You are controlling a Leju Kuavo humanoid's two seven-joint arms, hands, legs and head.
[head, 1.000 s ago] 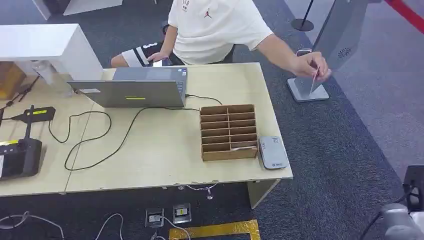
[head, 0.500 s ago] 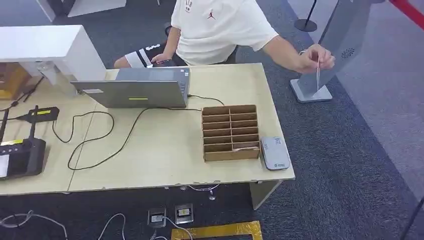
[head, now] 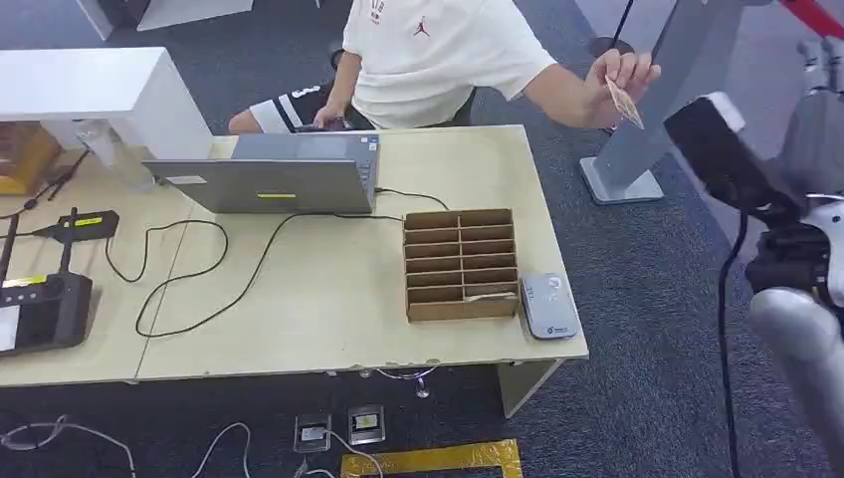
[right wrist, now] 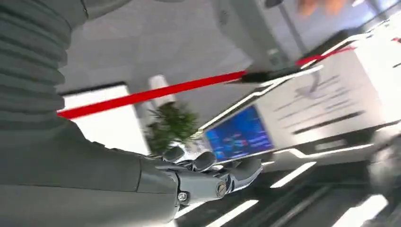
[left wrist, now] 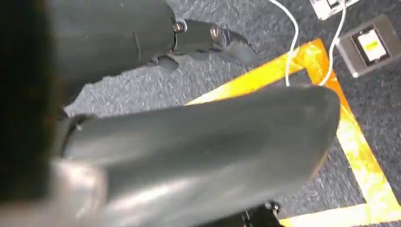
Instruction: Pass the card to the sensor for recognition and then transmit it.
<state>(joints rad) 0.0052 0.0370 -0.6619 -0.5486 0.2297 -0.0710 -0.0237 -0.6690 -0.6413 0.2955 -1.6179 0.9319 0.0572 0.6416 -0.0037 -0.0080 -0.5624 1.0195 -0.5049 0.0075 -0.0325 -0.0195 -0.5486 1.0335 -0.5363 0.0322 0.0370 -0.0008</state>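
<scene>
Head view: person's hand (head: 619, 72) holds tan card (head: 625, 103), far right of desk (head: 328, 299).
Right hand (head: 818, 70): raised, fingers apart, empty.
Left hand: lowered, empty.
Progress: handover pending; grey sensor pad (head: 548, 305) unused.

Right arm (head: 796, 339): silver rounded shell, black joint section above it, thin black cable running down alongside. Black boxy wrist module (head: 719, 149) with a white end cap. Right robot hand (right wrist: 208, 177): grey ribbed cover, thick grey thumb, darker fingers, silver screws at the knuckles. Left robot hand (left wrist: 198, 38): dark grey, same screws; smooth grey casing beside it.
</scene>
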